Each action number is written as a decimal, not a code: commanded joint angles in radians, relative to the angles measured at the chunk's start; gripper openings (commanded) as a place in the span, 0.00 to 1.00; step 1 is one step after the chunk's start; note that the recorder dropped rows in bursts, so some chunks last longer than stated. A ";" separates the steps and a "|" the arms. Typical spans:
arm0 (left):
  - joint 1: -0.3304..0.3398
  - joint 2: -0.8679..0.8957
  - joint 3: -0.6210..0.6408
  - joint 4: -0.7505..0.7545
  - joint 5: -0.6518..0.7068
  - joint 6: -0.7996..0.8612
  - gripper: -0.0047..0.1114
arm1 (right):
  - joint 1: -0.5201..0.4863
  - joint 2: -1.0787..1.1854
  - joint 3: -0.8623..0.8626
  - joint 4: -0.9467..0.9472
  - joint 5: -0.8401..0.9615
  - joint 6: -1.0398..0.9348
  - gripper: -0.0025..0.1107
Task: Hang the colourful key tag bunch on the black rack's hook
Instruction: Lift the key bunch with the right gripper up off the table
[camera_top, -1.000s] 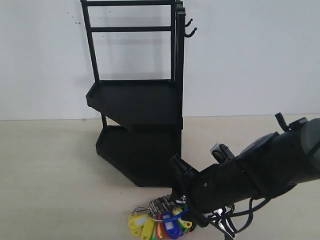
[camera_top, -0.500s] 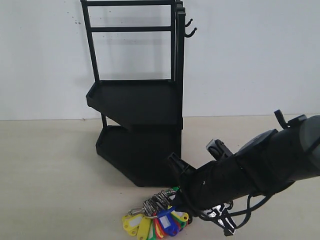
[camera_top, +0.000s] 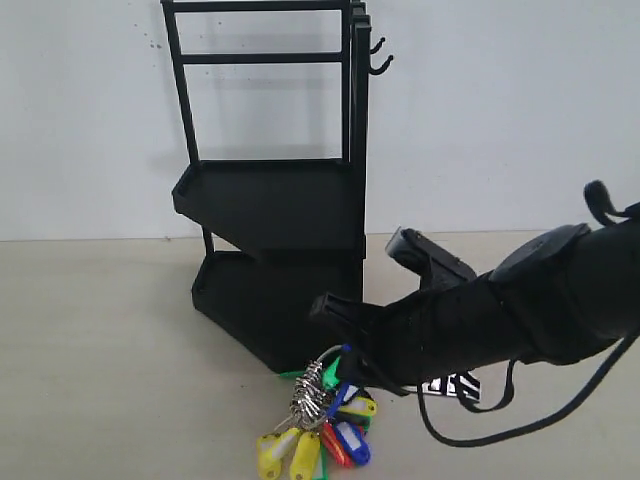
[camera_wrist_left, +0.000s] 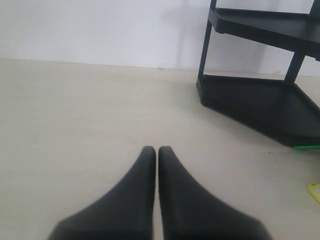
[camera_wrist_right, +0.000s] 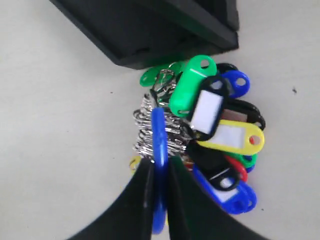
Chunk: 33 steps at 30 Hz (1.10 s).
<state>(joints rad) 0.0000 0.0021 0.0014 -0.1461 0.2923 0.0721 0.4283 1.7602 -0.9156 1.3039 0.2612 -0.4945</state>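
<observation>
You see glossy plastic key tags (camera_wrist_right: 227, 137) on shiny metal rings (camera_wrist_right: 145, 131), with a smooth blue-coated loop (camera_wrist_right: 159, 135). Your rack (camera_top: 270, 200) looks matt black metal; the bench (camera_top: 100, 350) is pale and matt, the fingers (camera_wrist_right: 195, 212) smooth, dull black.

Beige tabletop (camera_top: 90, 340) fills the lower half of the exterior view, plain and matte. White wall (camera_top: 500, 120) behind it takes the upper half. The two meet in a straight seam (camera_top: 80, 240) across mid-frame. Few small dark specks (camera_top: 150, 40) on the wall, upper left. Right wrist view: one tiny dark fleck (camera_wrist_right: 294, 90) on the tabletop. Left wrist view shows the same wall and tabletop.
</observation>
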 joint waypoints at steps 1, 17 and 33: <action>-0.001 -0.002 -0.001 0.005 -0.008 0.003 0.08 | 0.000 -0.135 0.033 -0.052 -0.015 -0.035 0.02; -0.001 -0.002 -0.001 0.005 -0.008 0.003 0.08 | 0.000 -0.916 0.236 -0.062 -0.125 -0.272 0.02; -0.001 -0.002 -0.001 0.005 -0.008 0.003 0.08 | 0.000 -0.909 0.246 -0.035 -0.239 -0.376 0.02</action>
<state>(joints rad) 0.0000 0.0021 0.0014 -0.1461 0.2923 0.0721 0.4283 0.8444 -0.6465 1.2640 0.0000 -0.8743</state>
